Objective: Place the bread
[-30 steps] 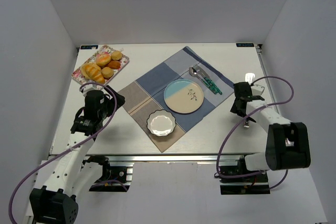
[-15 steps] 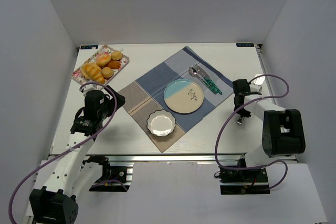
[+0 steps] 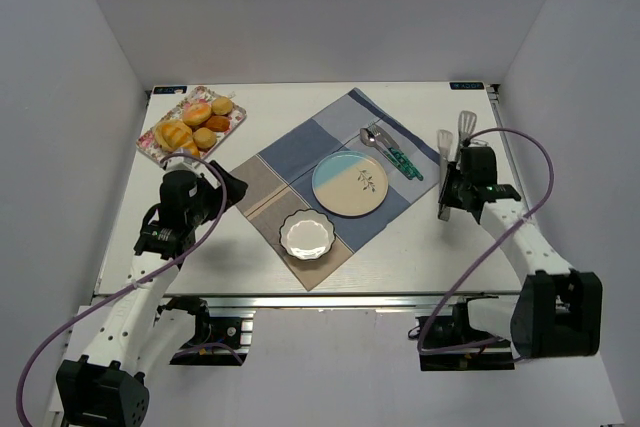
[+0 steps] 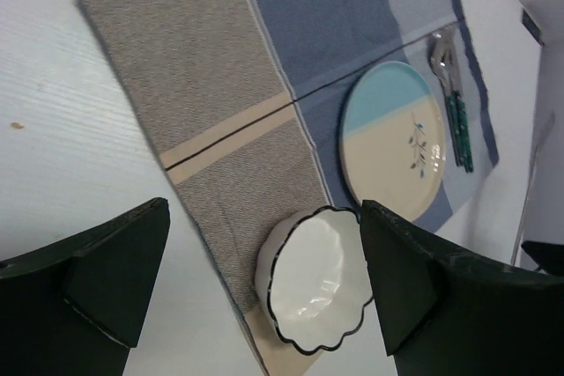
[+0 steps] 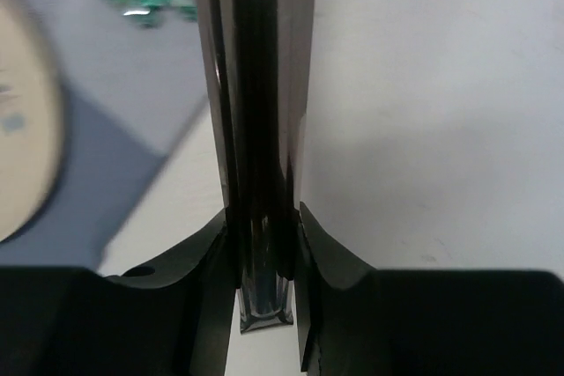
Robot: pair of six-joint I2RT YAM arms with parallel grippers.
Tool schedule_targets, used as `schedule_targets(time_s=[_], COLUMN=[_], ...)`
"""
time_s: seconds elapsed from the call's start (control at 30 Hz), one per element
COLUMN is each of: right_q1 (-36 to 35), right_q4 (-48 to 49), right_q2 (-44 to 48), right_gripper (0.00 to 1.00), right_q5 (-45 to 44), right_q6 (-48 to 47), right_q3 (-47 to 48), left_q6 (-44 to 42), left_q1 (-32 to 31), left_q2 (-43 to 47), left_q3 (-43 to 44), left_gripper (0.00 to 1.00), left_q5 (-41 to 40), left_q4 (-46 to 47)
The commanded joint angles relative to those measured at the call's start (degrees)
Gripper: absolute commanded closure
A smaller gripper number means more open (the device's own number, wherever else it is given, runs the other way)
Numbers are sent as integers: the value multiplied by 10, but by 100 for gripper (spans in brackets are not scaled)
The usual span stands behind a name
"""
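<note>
the bread (image 3: 173, 134) lies on the floral tray (image 3: 158, 146) at the table's far left, about 10 o'clock from the blue-and-cream plate (image 3: 350, 183), pressed in among small round buns (image 3: 198, 114). we judge it light and soft, with a ridged crust that gives grip but could dent or flake. it is best taken across its thick middle with a mild squeeze, not by a tapered end.

the right gripper (image 3: 449, 195) sits at 3 o'clock from the plate, clamped on a pair of metal tongs (image 3: 455, 137) near their joined end. in its wrist view the fingers (image 5: 211, 257) press the dark arms (image 5: 256, 85) close together. the left gripper (image 3: 222, 185) hangs at 5 o'clock from the tray, its jaws wide apart and empty by the cloth's left corner, up and left of the scalloped bowl (image 4: 317, 279).

neither wrist camera shows the bread. from above, its near end merges with the neighbouring buns, so we cannot tell its full outline. the tong tips are cut off in the right wrist view.
</note>
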State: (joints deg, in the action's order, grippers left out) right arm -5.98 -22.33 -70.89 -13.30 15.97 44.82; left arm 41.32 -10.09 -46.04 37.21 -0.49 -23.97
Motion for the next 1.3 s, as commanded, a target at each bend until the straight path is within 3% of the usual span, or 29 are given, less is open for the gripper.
schedule_targets(time_s=[0.0, 0.03, 0.07, 0.23, 0.33, 0.43, 0.57, 0.73, 0.83, 0.97, 1.07, 1.23, 1.27], right_q1=[0, -1, -1, -3, -10, -30, -55, -67, -70, -90, -104, -105, -104], right_q4=[72, 86, 103, 74, 13, -51, -151, -280, -357, -379, -332, -133, -105], right_q2=[69, 81, 93, 113, 74, 28, -56, -207, -302, -380, -373, -278, -253], right_gripper=[100, 100, 100, 100, 100, 100, 100, 100, 100, 100, 91, 68, 59], right_q5=[233, 332, 357, 301, 190, -85, -259, -411, -450, -447, -405, -228, -210], right_q6=[-84, -108, -111, -103, -71, -25, 57, 195, 261, 279, 227, 106, 84], right_q3=[-18, -23, -26, -11, 10, 32, 81, 129, 162, 185, 179, 104, 98], left_q6=[-30, -34, -38, -42, -41, -41, -41, -42, -41, -42, -41, -41, -41], left_q1=[-1, 0, 0, -1, 0, 0, -1, -1, 0, -1, -1, 0, -1], left_q2=[5, 3, 2, 1, 4, 3, -1, -1, -1, -2, -2, 0, 1], left_q3=[-5, -7, -8, -4, -3, -1, 1, 2, 1, 2, 4, 5, 5], left_gripper=[2, 2, 2, 2, 2, 2, 2, 2, 2, 2, 2, 2, 2], left_q5=[95, 119, 138, 145, 125, 117, 111, 95, 88, 79, 71, 65, 63], left_q4=[51, 65, 75, 73, 63, 57, 52, 45, 44, 38, 32, 29, 27])
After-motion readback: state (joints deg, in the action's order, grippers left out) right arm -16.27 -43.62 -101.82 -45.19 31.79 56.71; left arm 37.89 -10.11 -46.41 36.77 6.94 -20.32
